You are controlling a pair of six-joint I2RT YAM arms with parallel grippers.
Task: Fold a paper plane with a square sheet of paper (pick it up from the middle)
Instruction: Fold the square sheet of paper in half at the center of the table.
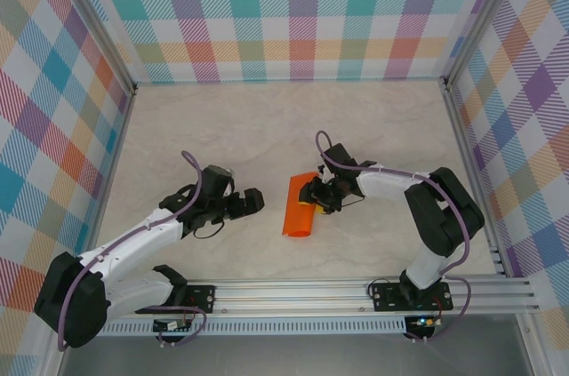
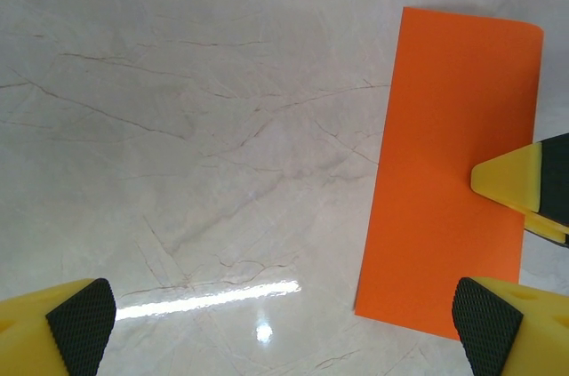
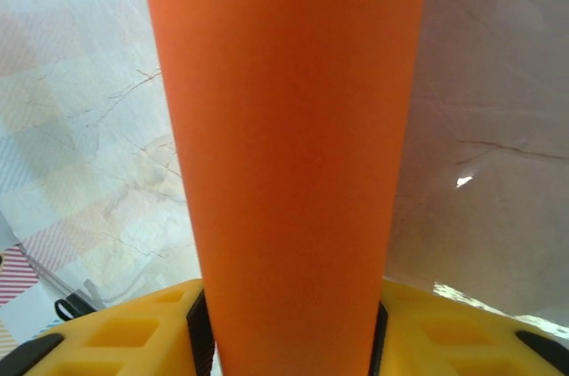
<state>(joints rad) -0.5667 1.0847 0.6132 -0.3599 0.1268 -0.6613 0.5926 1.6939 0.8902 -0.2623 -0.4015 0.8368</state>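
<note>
The square sheet of paper (image 1: 299,212) is bright orange and lies mid-table, folded into a narrow rectangle (image 2: 449,172). No paper plane is in view; the paper has no nose or ridge. My right gripper (image 1: 320,199) sits at the sheet's right edge. In the right wrist view the paper (image 3: 289,154) bows up between the two black pads (image 3: 196,332) and touches both. One of its yellow fingertips (image 2: 516,182) rests over the paper in the left wrist view. My left gripper (image 1: 252,203) is wide open to the left of the sheet, its jaws (image 2: 284,327) over bare table.
The marble-look table top (image 1: 267,127) has checked walls on three sides. An aluminium rail (image 1: 356,292) carrying both arm bases runs along the near edge. Bare surface lies behind the sheet and to its left.
</note>
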